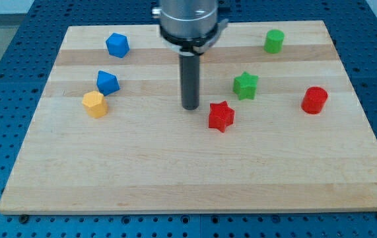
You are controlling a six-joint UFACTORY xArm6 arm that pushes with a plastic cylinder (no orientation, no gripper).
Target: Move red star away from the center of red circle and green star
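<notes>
Red star [220,116] sits just right of my tip [190,107].

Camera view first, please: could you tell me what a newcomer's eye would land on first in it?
First the dark rod coming down from the view's top centre, my tip resting just to the left of the red star near the board's middle. Next the bright blocks to the right: the green star just above and right of the red star, and the red circle farther right.
</notes>
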